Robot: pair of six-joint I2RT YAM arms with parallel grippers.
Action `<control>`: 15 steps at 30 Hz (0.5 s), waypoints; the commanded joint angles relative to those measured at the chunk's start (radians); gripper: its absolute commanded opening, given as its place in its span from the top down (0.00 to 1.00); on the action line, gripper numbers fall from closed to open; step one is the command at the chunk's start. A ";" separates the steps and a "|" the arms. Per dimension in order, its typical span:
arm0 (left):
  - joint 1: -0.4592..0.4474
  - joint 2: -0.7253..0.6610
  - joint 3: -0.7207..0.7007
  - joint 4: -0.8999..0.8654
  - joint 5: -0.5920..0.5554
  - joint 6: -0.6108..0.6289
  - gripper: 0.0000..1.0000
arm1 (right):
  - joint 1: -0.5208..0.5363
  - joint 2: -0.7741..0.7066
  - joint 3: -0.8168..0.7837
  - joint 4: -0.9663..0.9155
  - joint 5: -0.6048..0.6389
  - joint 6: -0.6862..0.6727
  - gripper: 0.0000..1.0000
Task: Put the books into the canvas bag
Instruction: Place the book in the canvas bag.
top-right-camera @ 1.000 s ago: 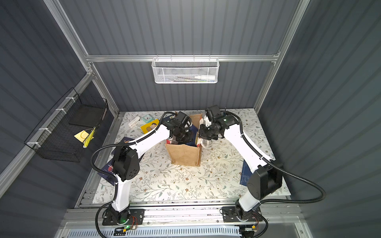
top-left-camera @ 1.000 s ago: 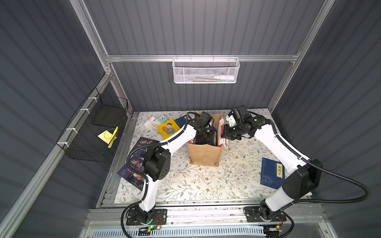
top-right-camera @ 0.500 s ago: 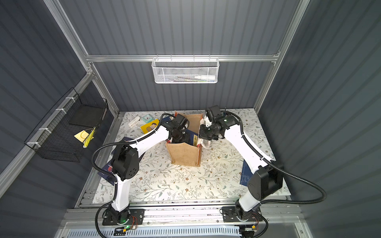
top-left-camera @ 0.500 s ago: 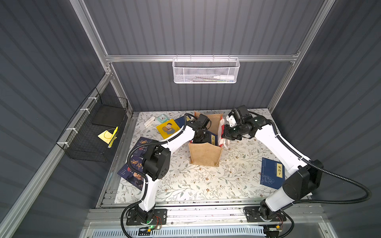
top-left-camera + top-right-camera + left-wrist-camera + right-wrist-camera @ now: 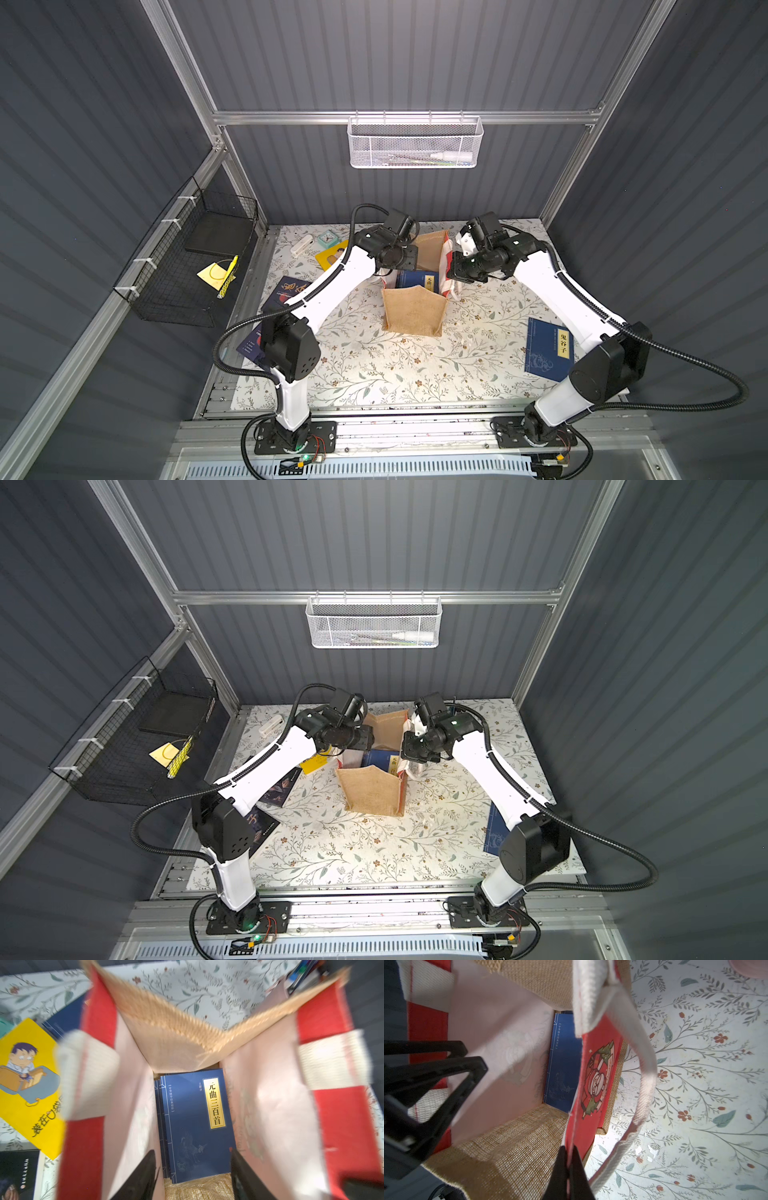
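The bag (image 5: 413, 309) stands upright with its mouth open, a little toward twelve o'clock from the middle of the table (image 5: 374, 365), and it shows in both top views. A blue book (image 5: 195, 1126) with a yellow title label lies flat at the bottom inside it, with the edges of more blue ones showing beneath. My left gripper (image 5: 192, 1152) hangs over the bag's mouth at its ten o'clock corner, fingers spread apart with nothing between them. My right gripper (image 5: 569, 1159) is at the bag's two o'clock side, pinched tight on the top edge of the red side panel. Outside, the yellow book (image 5: 27, 1084) lies flat just beside the bag at ten o'clock. Two dark books (image 5: 289, 289) lie at eight to nine o'clock near the table's edge. Another blue book (image 5: 548, 349) lies well apart at four o'clock.
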 commanded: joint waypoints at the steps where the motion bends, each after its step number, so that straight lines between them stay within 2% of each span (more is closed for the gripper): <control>1: -0.001 -0.019 -0.006 0.017 0.006 0.024 0.44 | -0.016 -0.017 0.039 -0.051 0.017 -0.028 0.80; 6: -0.008 -0.044 -0.019 0.040 0.075 0.036 0.50 | -0.108 -0.047 0.036 -0.081 -0.015 -0.048 0.59; 13: -0.142 -0.057 0.054 0.050 -0.094 0.113 0.50 | -0.355 -0.160 -0.073 -0.103 0.004 -0.083 0.32; 15: -0.187 -0.063 0.061 0.081 -0.141 0.144 0.50 | -0.429 -0.189 -0.131 -0.099 0.035 -0.096 0.28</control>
